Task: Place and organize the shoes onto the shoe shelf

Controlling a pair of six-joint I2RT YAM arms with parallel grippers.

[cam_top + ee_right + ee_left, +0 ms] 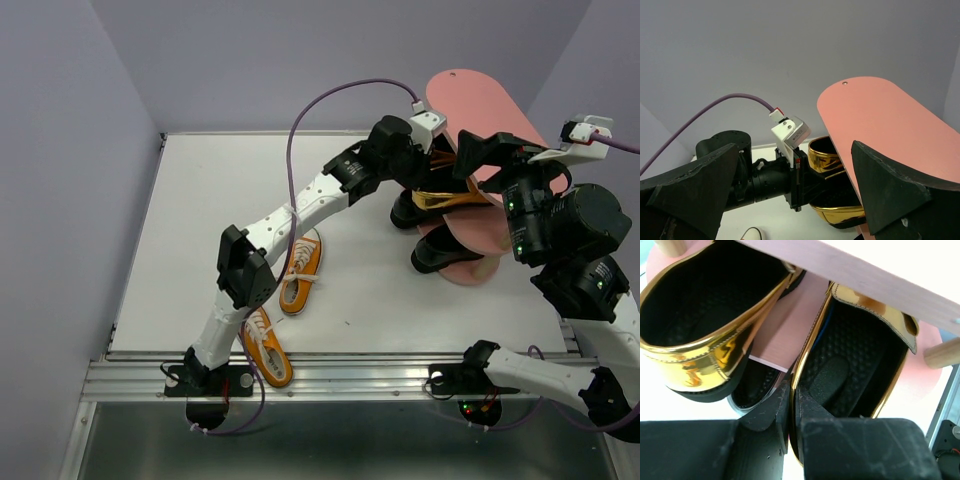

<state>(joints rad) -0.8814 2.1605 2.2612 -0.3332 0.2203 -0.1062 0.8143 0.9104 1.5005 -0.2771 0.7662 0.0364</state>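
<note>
The pink shoe shelf (480,105) stands at the back right. My left gripper (792,401) is shut on the side wall of a gold loafer (855,350) on a middle board, beside the other gold loafer (700,340). Both loafers show in the top view (445,200). Two black dress shoes (408,210) (438,256) sit low at the shelf, partly under the boards. Two orange sneakers (301,270) (266,350) lie on the table near the left arm. My right gripper (795,192) is wide open and empty, held above the shelf (885,125) and facing the left wrist.
A wooden post (943,353) of the shelf stands right of the held loafer. The upper board (865,275) hangs close over both loafers. A purple cable (330,100) arcs over the table. Grey walls close in the back and sides.
</note>
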